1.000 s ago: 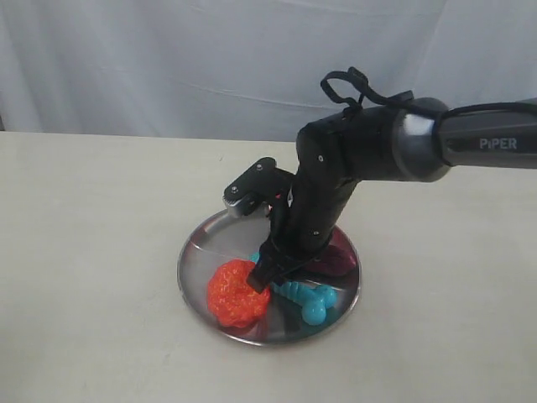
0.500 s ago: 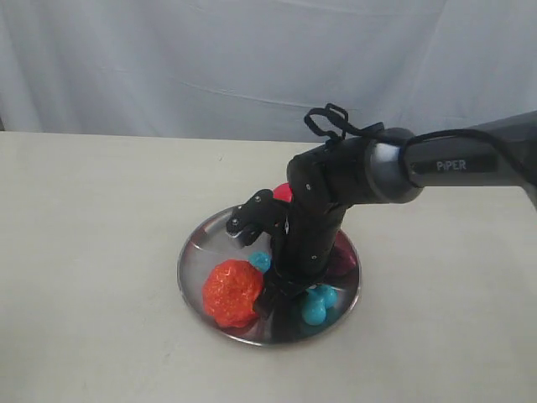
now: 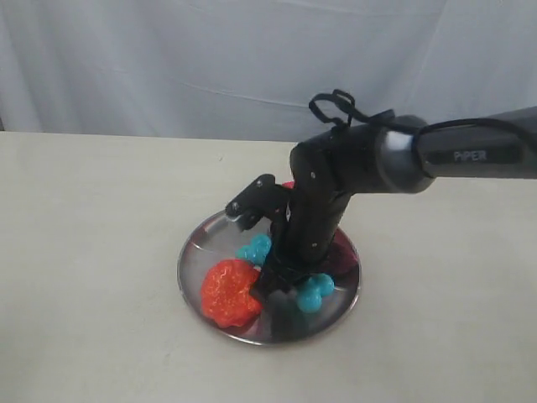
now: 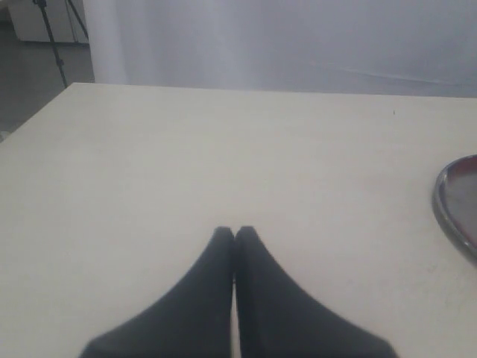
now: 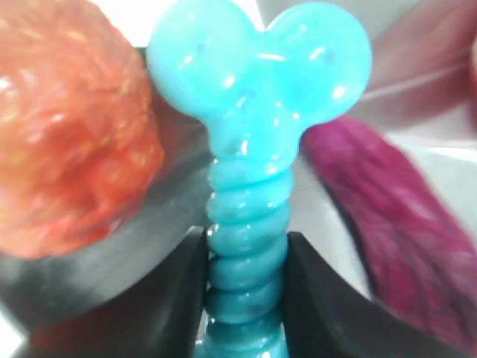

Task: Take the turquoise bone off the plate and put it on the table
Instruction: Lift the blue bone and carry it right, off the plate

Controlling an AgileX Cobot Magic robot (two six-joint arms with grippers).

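Observation:
The turquoise bone (image 3: 315,291) lies across the silver plate (image 3: 201,245), one knobbed end (image 3: 255,248) to the left of the arm and the other to its right. My right gripper (image 3: 278,280) reaches down into the plate and is shut on the bone's ribbed shaft (image 5: 246,261); both black fingers (image 5: 317,298) press its sides, a knobbed end (image 5: 257,67) sticking out beyond them. My left gripper (image 4: 234,233) is shut with nothing in it, low over the cream table (image 4: 223,149), the plate's rim (image 4: 451,205) off to one side.
An orange-red bumpy toy (image 3: 227,291) lies in the plate beside the bone. A dark magenta toy (image 3: 342,256) lies on the bone's other side, partly behind the arm. A white curtain (image 3: 168,59) hangs behind the table (image 3: 84,252).
The right gripper has closed on the bone's shaft. The bone's left end has risen and shifted up-left, and the orange-red toy has slid slightly to the left.

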